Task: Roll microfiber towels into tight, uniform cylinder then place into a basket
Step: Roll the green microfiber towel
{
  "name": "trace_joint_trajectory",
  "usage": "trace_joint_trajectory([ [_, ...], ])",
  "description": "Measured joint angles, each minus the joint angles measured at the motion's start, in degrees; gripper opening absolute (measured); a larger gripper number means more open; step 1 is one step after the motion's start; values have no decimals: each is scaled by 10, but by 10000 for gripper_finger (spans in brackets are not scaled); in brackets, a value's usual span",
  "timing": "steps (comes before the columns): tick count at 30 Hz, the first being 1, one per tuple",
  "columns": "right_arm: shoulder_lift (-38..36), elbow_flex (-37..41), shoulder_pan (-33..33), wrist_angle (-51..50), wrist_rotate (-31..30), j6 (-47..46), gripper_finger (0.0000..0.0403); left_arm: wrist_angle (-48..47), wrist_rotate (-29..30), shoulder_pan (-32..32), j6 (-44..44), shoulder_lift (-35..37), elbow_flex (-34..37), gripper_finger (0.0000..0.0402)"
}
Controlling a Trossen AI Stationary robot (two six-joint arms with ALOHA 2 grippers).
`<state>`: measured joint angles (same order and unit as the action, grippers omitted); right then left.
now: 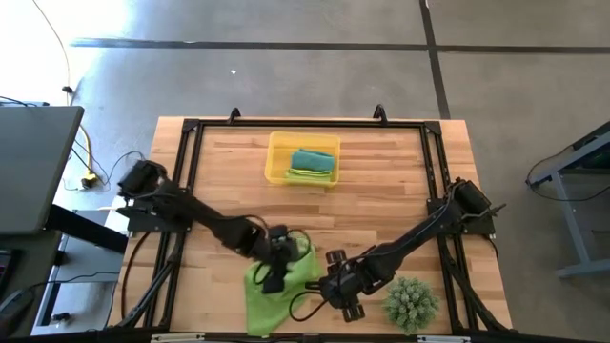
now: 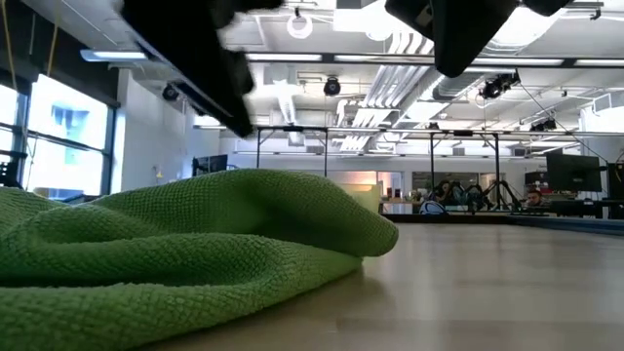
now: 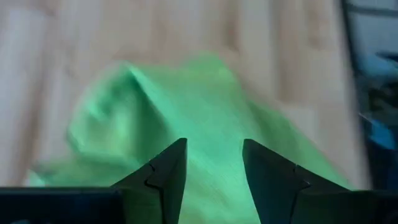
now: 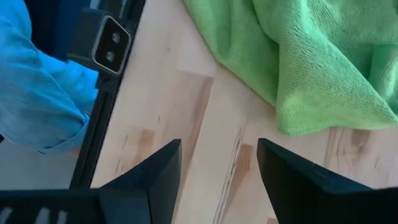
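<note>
Our left gripper (image 1: 274,276) hangs over the crumpled lime-green towel (image 1: 276,281) at the near edge of the table (image 1: 381,205), its fingers (image 3: 165,177) parted with green cloth showing through the gap; we cannot tell whether the tips touch the cloth, and we see nothing pinched between them. Our right gripper (image 1: 345,303) sits just beside the towel's right edge, over bare wood, its fingers (image 4: 155,174) partly open and holding nothing.

The towel lies unrolled in a loose heap with raised folds, so we cannot give it a true long axis; in the high view the heap runs roughly from the near table edge up toward the table's middle, and its lower corner reaches the black frame (image 1: 191,171) at the near side. From table height a thick rounded fold (image 2: 292,210) rises and tapers off onto bare wood.

The yellow basket (image 1: 278,152) stands at the far side of the table, well apart from both grippers, its long side parallel to the far edge. In it lie 2 rolled towels side by side, 1 teal (image 1: 313,160) and 1 lime-green (image 1: 310,175), both lengthwise along the basket. The wood between basket and heap is open. The spiky green plant (image 1: 412,301) stands near the right gripper, at the near right corner
</note>
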<state>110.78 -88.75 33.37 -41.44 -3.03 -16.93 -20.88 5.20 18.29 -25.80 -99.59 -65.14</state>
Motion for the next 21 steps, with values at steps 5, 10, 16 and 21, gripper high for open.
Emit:
trace_joint_trajectory([
  [5, 0, 0, 0, 10, 0, 7, 201, -79, -10, 71, -81, 15, 1, 147],
  [10, 0, 0, 0, 11, 0, 5, 201, -84, 26, 136, -160, -18, 1, 147],
  [16, 0, 0, 0, 12, 0, 5, 201, -82, 60, 159, -175, -55, 0, 147],
  [21, 0, 0, 0, 14, 0, 5, 201, -81, 85, 150, -171, -79, 0, 147],
])
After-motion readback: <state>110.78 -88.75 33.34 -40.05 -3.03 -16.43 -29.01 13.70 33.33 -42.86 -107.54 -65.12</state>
